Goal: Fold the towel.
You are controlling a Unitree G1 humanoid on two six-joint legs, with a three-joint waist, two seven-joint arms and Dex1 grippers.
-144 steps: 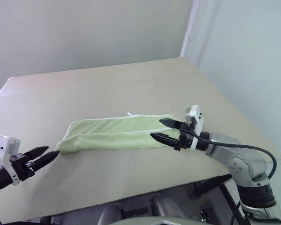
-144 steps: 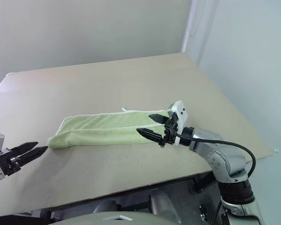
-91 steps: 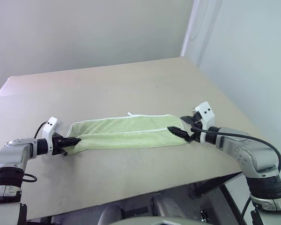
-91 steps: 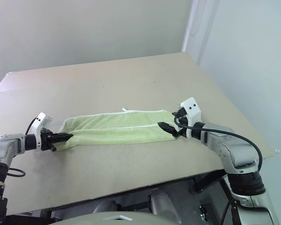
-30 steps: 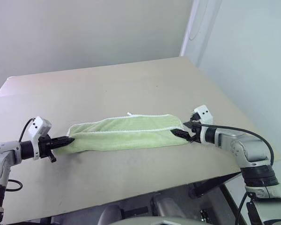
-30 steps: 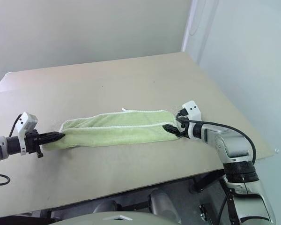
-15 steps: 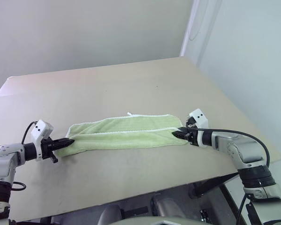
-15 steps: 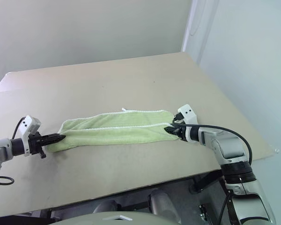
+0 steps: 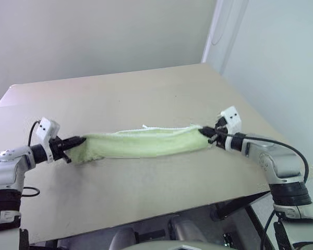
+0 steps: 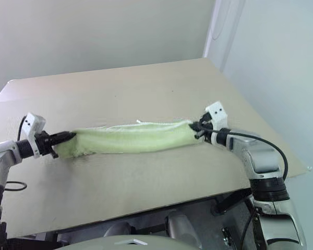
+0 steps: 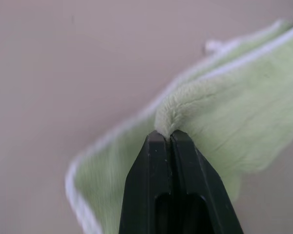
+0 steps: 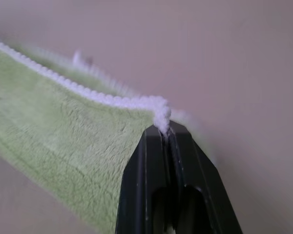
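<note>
Lime-green terry cloth, the towel (image 9: 143,143), hangs stretched between my two sets of fingers above the desk (image 9: 146,99), folded lengthwise into a long narrow band. Its middle sags slightly and its lower edge appears to be close to, or brushing, the desk surface; I cannot tell which. A whitish stitched edge runs along the top of the band, and a small white tag loop (image 9: 144,126) stands up from that edge near the towel's midpoint.

My left fingers (image 9: 79,140) are pressed fully together on the towel's left end. In the left wrist view the two black fingers (image 11: 158,165) meet with no gap, and a rounded fold of the towel is pinched at their tips, with the rest of the cloth spreading away from that point.

My right fingers (image 9: 206,133) are likewise clamped together on the towel's right end. In the right wrist view the black fingers (image 12: 156,161) are closed on the corner, with the beaded white hem caught at their tips.

Relative to the towel, both wrists sit just outside its ends, level with it, each pointing inward toward the cloth. The desk extends well beyond the towel on its far side.
</note>
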